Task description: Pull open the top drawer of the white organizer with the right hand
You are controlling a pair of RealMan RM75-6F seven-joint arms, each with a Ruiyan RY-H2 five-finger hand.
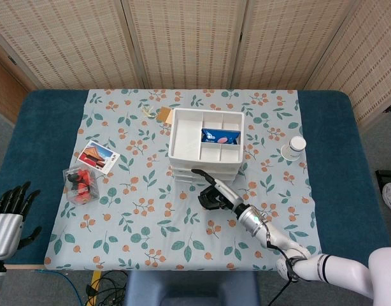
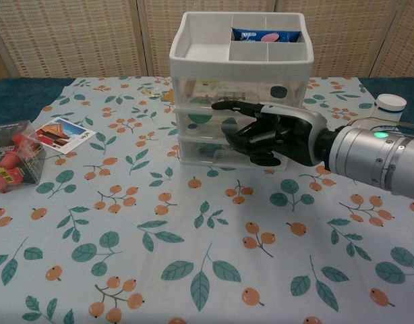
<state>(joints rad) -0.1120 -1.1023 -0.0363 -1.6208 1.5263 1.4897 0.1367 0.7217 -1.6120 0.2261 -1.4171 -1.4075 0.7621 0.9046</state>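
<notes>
A: Chest view gives us the white organizer (image 2: 241, 101) at the middle back of the flowered cloth (image 2: 160, 256), its top drawer (image 2: 239, 93) flush with the two below it, not pulled out.

B: We see the right hand (image 2: 268, 131) directly in front of the drawers, one finger stretched out level at about the seam under the top drawer, the other fingers curled in with nothing in them. We cannot tell whether the fingertip touches the front.

A: From the head view we place the left hand (image 1: 11, 207) at the table's near left edge, fingers spread, holding nothing.

B: We also note a clear box of red things (image 1: 81, 183) beside a picture card (image 1: 98, 157) on the left, and a white jar (image 1: 295, 146) to the organizer's right.
</notes>
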